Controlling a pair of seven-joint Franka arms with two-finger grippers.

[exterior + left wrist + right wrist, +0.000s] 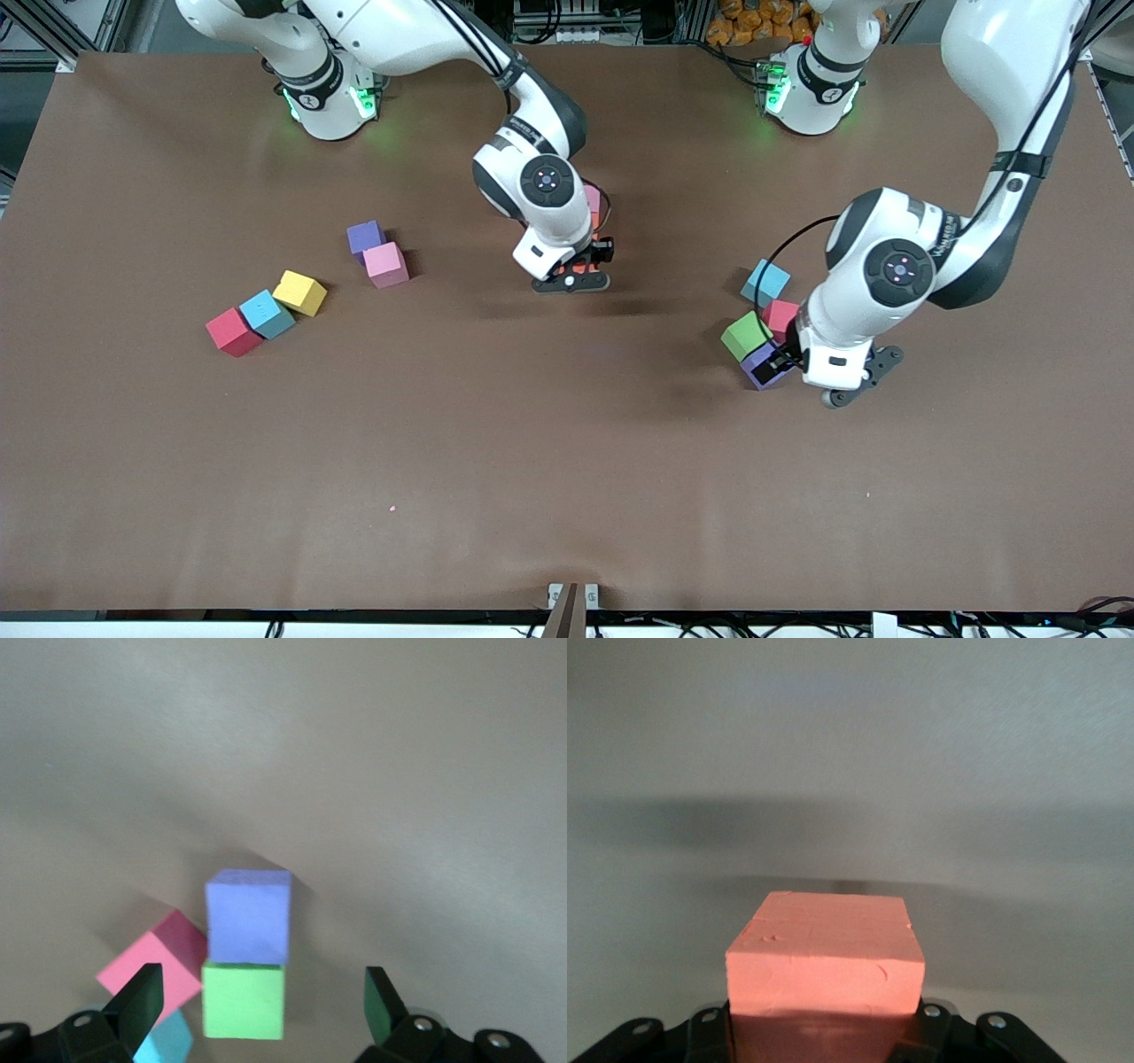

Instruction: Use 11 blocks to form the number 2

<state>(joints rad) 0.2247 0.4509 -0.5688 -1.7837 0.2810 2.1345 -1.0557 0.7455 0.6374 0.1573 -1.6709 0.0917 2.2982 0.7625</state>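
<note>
Toward the right arm's end of the bench (133, 461), a red block (233, 331), a blue block (267, 313) and a yellow block (299, 292) touch in a row; a purple block (364, 237) and a pink block (386, 264) touch nearby. The right gripper (578, 266) hangs mid-bench, fingers clenched on an orange block (826, 963). The left gripper (780, 361), fingers (383, 999) released, hovers over a cluster of second blue (765, 282), second red (780, 315), green (746, 336) and second purple (764, 365) cubes.
</note>
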